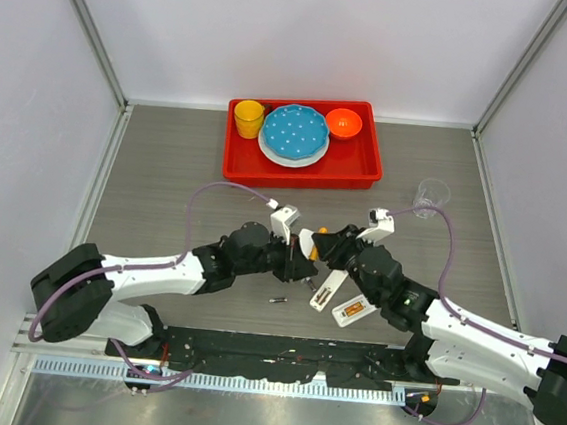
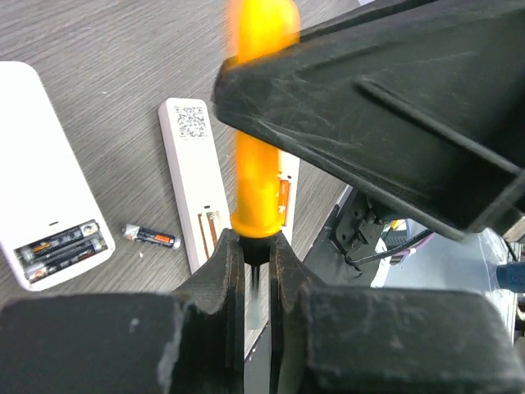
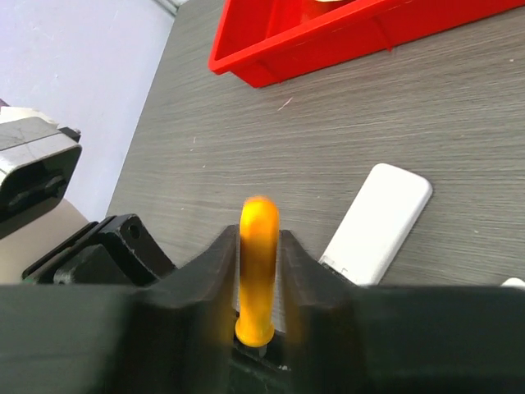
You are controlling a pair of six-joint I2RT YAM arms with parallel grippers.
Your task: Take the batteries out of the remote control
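Left claw point(image 2: 256, 243): pinched almost closed on the dark neck of the orange-handled screwdriver point(image 2: 256, 156), just under the handle. Right claw point(image 3: 257, 246): opening around that same handle. Both claws are at the one tool. The tip is hidden behind my left fingers point(image 2: 230, 279), so I can't tell where it points.

Batteries:
- Two seated batteries point(image 2: 64, 248) lie side by side in the open bay of the white remote point(image 2: 33, 156).
- A loose battery point(image 2: 152, 237) lies on the table point(image 2: 115, 49), between the remote and the long white piece with the QR label point(image 2: 190, 156).
- An orange-looking cell point(image 2: 283, 197) sits just past that piece, partly hidden by the handle.

I judge the unloading unfinished.

Risks from here:
- If either arm moves before the right claw is clear, the screwdriver gets wrenched or twists out of the thin neck grip.
- A dropped tool would land among the parts and could send the loose battery rolling.
- The wrists are crowded together, so any sideways move could knock one arm against the other.
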